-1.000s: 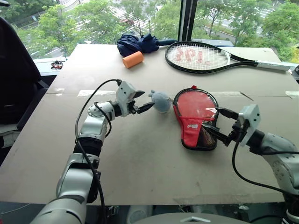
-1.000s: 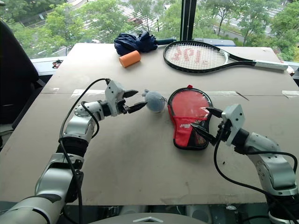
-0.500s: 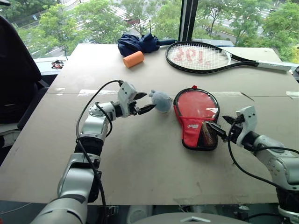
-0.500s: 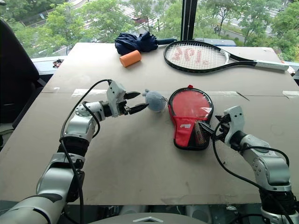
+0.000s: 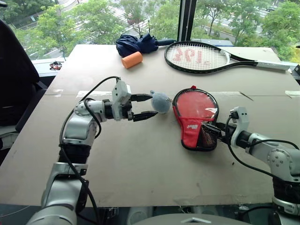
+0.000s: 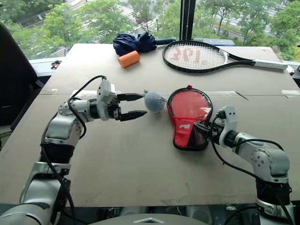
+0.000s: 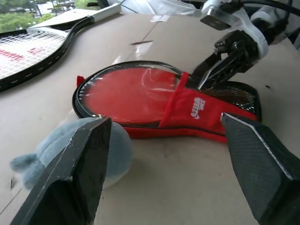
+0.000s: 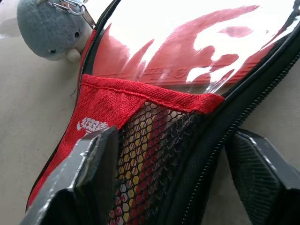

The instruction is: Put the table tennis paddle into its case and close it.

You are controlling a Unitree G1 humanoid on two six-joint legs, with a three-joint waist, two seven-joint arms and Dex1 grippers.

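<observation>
Now right fingers point(image 5: 220, 131) straddle the case point(image 5: 197, 119) at its mesh handle end, parted, not clamped. Left fingers point(image 5: 146, 106) spread wide beside the fish charm point(image 5: 160, 101), touching nothing. Paddle point(image 5: 196, 105) lies inside, flat on the surface point(image 5: 140, 159). Likely light, floppy pouch over stiff blade; zip edge the best purchase.

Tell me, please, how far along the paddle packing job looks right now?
Done: the table tennis paddle lies inside the case, red face behind clear plastic. In hand: the right gripper is at the mesh handle end's zip edge. Left: zipping it closed. The left gripper hovers open by the fish charm.
</observation>
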